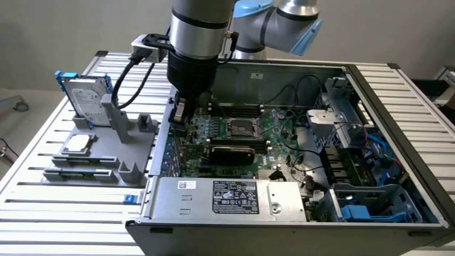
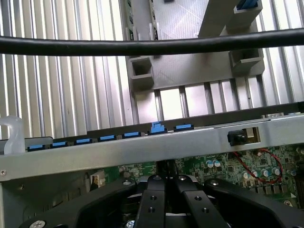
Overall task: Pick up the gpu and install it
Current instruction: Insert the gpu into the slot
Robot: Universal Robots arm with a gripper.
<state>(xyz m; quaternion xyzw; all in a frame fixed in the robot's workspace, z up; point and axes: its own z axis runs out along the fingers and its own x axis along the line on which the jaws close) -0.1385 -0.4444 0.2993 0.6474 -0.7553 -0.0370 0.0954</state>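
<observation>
Gpu (image 1: 229, 153), as best readable, was the black-covered card standing on the motherboard (image 1: 278, 129). It sat apart from the gripper (image 1: 178, 114), beside the one CPU socket (image 1: 238, 127), its lower edge hidden. Gripper fingers (image 2: 153, 195) were pressed together with nothing visible between them, low inside the case and close to its rear wall (image 2: 142, 151), so little side room. A cable (image 2: 152, 46) crossed the wrist view. One hard drive (image 1: 88, 100) stood outside the case.
</observation>
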